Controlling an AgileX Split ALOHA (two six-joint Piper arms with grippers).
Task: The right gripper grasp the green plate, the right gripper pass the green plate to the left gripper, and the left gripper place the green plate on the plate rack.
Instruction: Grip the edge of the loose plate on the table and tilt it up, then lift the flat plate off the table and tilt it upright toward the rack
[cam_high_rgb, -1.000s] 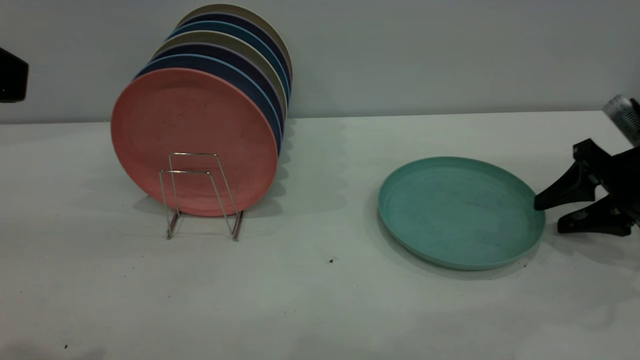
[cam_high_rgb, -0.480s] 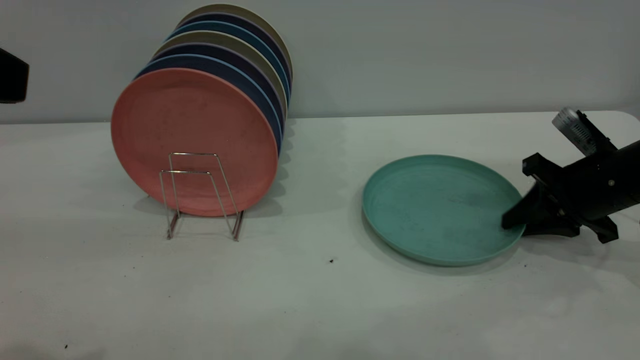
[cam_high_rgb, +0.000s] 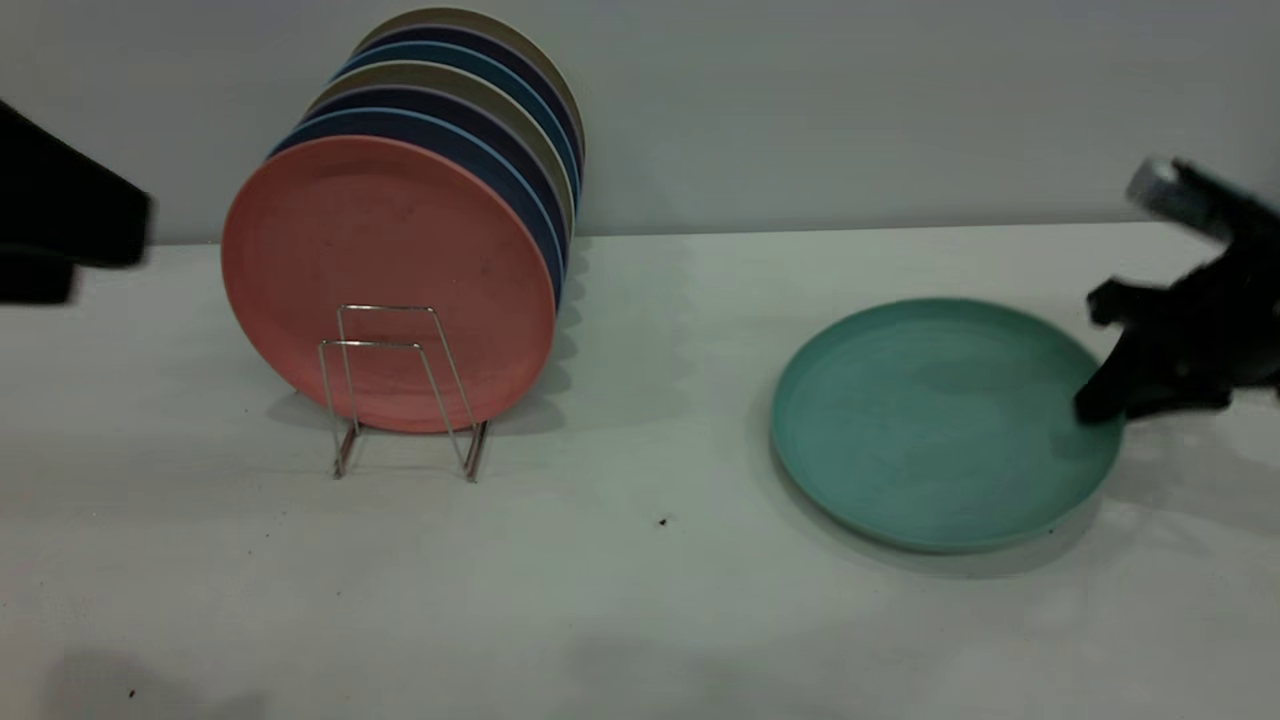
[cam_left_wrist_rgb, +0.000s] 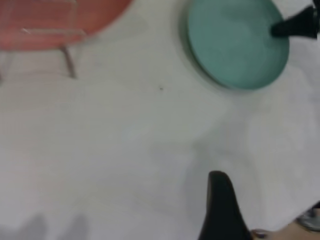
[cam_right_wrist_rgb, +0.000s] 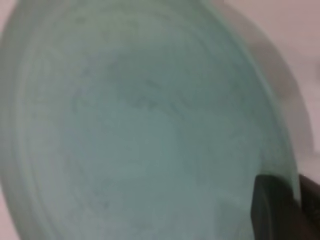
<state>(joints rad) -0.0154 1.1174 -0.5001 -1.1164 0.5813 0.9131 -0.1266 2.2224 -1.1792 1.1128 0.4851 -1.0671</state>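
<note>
pale table (cam_high_rgb: 620, 600) under grey wall (cam_high_rgb: 850, 110); right gripper (cam_high_rgb: 1100, 405) clamped on green plate (cam_high_rgb: 930, 430)

You see the right gripper (cam_high_rgb: 1100, 405) closed on the right rim of the green plate (cam_high_rgb: 940, 425), which is tilted, right side raised. The left gripper (cam_high_rgb: 60, 240) is at far left, near the plate rack (cam_high_rgb: 400, 390) full of plates.

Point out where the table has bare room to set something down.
Free: the stretch between the plate rack and the green plate, and the whole front of the table. Crowded: the right side, where the right gripper grips the plate's rim.
</note>
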